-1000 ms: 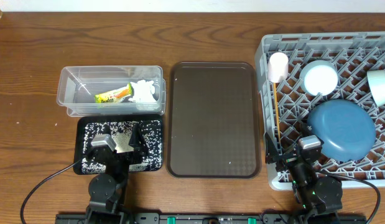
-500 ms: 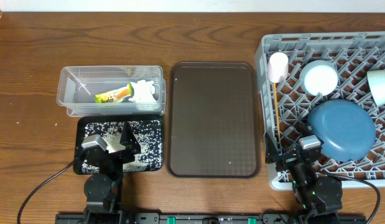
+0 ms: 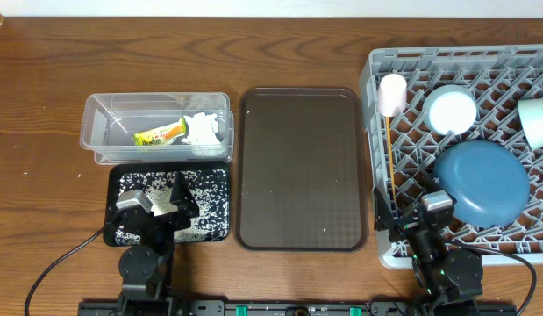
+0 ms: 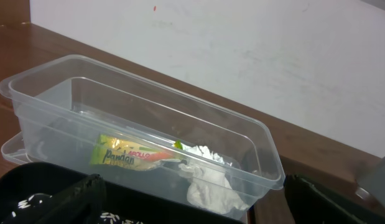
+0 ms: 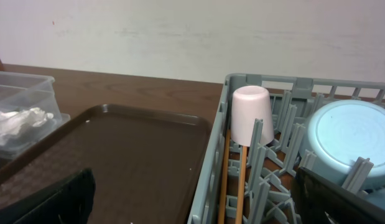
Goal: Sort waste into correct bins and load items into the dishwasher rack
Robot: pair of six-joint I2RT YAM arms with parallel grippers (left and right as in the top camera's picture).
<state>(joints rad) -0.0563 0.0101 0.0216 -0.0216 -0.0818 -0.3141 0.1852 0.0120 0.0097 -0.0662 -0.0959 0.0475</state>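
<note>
The clear tub (image 3: pixel 104 123) holds the yellow-green wrapper (image 3: pixel 160 133) and the crumpled napkin (image 3: pixel 205 130). Just in front of it, white rice grains (image 3: pixel 210 197) speckle the black bin (image 3: pixel 227 204). My left gripper (image 3: pixel 154 198) hangs open over that bin with nothing between its fingers (image 4: pixel 74 199). In the grey rack (image 3: pixel 373 70) sit the pink cup (image 3: pixel 392 94), the white bowl (image 3: pixel 452 110), the pale-green bowl (image 3: pixel 536 121), the dark-blue plate (image 3: pixel 482 183) and the chopsticks (image 3: pixel 388 154). Over the rack's near left corner my right gripper (image 3: pixel 403 197) stands open and holds nothing.
A bare brown serving tray (image 3: pixel 302 167) lies between the bins and the rack. The cables and arm bases run along the table's front edge. A white wall rises behind the table.
The left gripper shifted a little to the left over the black bin, then stayed still. The right arm has not moved.
</note>
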